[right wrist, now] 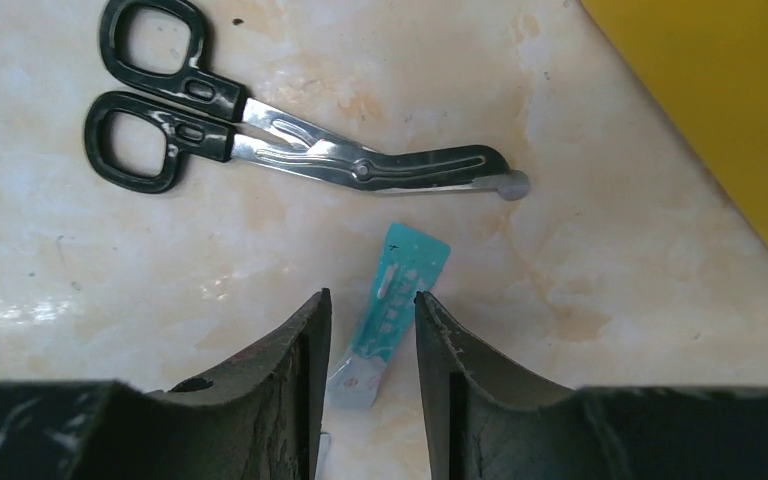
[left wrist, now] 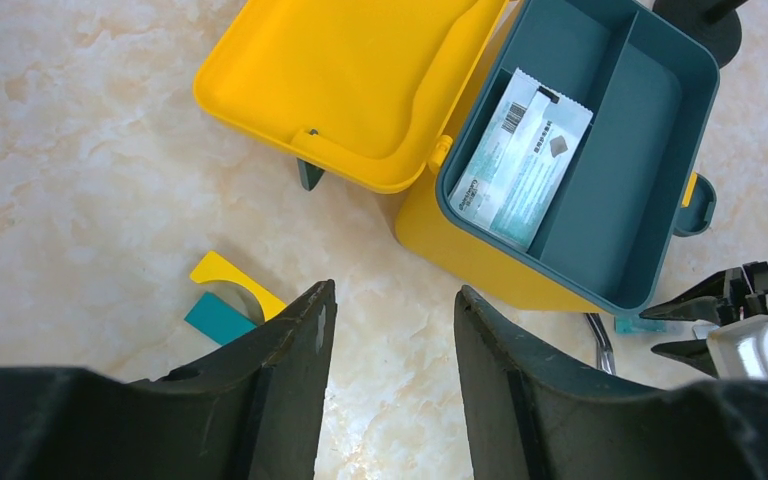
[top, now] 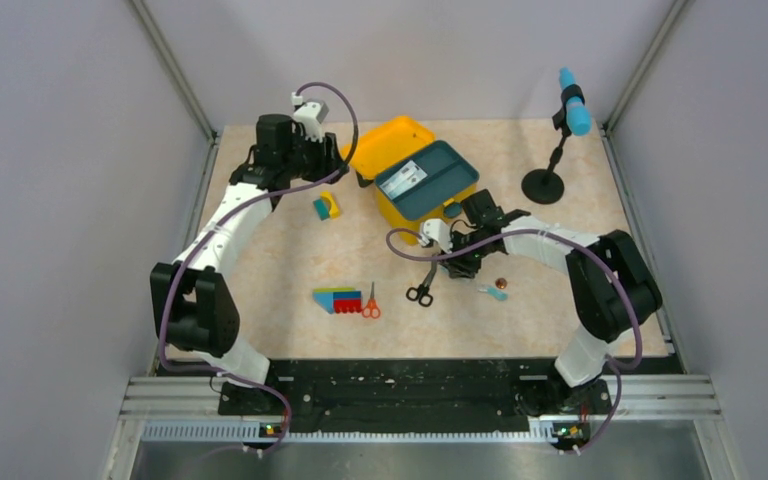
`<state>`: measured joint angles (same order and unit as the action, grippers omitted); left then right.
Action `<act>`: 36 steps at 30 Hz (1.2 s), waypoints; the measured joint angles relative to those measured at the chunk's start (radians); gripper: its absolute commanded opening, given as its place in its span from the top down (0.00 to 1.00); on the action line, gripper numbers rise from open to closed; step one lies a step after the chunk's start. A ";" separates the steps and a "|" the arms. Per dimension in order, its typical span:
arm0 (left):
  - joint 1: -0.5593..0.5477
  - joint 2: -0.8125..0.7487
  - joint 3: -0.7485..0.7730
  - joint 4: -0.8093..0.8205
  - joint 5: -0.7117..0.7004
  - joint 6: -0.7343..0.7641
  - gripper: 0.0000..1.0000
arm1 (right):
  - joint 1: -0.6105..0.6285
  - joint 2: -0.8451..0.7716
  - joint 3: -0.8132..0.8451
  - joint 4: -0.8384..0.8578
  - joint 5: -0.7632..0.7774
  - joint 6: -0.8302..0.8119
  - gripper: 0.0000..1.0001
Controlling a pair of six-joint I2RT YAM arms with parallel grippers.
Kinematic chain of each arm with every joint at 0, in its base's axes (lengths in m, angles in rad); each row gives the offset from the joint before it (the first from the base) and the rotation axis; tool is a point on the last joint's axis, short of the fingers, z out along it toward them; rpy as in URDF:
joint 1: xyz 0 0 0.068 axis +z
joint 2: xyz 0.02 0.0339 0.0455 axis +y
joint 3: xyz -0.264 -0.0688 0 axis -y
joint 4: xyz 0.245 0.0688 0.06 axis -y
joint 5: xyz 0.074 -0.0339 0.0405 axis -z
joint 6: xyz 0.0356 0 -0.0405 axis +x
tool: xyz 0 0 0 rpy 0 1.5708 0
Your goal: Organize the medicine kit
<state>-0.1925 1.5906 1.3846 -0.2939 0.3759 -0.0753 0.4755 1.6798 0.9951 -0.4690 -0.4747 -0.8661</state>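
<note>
The yellow medicine kit stands open at the back of the table, its lid laid flat to the left. A dark teal compartment tray rests on the box and holds a white-and-teal sachet. My left gripper hovers open over bare table just left of the lid. My right gripper is open and low over the table. A small teal packet lies flat between its fingers, near the tip of the black scissors.
A yellow-and-teal block lies left of the kit. A multicoloured toy block and small orange scissors sit near the front. A small teal item and a copper disc lie right of my right gripper. A microphone stand stands at back right.
</note>
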 measured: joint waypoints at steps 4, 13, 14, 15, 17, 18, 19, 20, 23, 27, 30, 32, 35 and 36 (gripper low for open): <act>0.000 -0.006 -0.005 0.001 0.000 0.000 0.47 | 0.018 0.020 -0.005 0.037 0.051 -0.010 0.74; 0.000 -0.012 -0.012 0.002 0.000 -0.001 0.47 | 0.031 0.006 -0.012 0.031 0.133 -0.045 1.00; 0.000 -0.012 -0.012 0.002 0.000 -0.001 0.47 | 0.031 0.002 -0.003 0.002 0.136 -0.050 1.00; 0.000 -0.012 -0.012 0.002 0.000 -0.002 0.47 | 0.029 -0.002 0.018 -0.043 0.135 -0.058 1.00; 0.000 -0.012 -0.012 0.003 0.000 -0.003 0.47 | 0.014 -0.018 0.081 -0.143 0.098 -0.081 1.00; 0.000 -0.011 -0.012 0.004 0.000 -0.005 0.47 | 0.000 -0.032 0.122 -0.192 0.063 -0.100 1.00; 0.000 -0.011 -0.012 0.005 0.001 -0.005 0.47 | -0.014 -0.050 0.157 -0.225 0.035 -0.118 1.00; 0.000 -0.011 -0.012 0.007 0.001 -0.006 0.47 | -0.035 -0.074 0.200 -0.259 0.002 -0.146 1.00; 0.000 -0.011 -0.012 0.011 0.002 -0.010 0.48 | -0.079 -0.154 0.307 -0.301 -0.047 -0.255 1.00; 0.000 -0.011 -0.012 0.018 0.010 -0.020 0.47 | -0.093 -0.209 0.401 -0.271 -0.069 -0.394 1.00; 0.000 -0.011 -0.012 0.021 0.015 -0.023 0.48 | -0.093 -0.163 0.460 -0.233 -0.064 -0.490 1.00; 0.000 -0.011 -0.012 0.021 0.016 -0.023 0.47 | -0.100 -0.104 0.499 -0.215 -0.061 -0.558 1.00; 0.000 -0.011 -0.012 0.021 0.016 -0.022 0.47 | -0.108 -0.011 0.547 -0.176 -0.049 -0.650 1.00; 0.000 -0.011 -0.012 0.021 0.017 -0.022 0.48 | -0.111 0.023 0.560 -0.158 -0.044 -0.680 1.00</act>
<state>-0.1925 1.5791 1.3727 -0.2726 0.3927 -0.0975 0.3649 1.7023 1.5555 -0.6270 -0.5190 -1.5459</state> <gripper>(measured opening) 0.525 0.006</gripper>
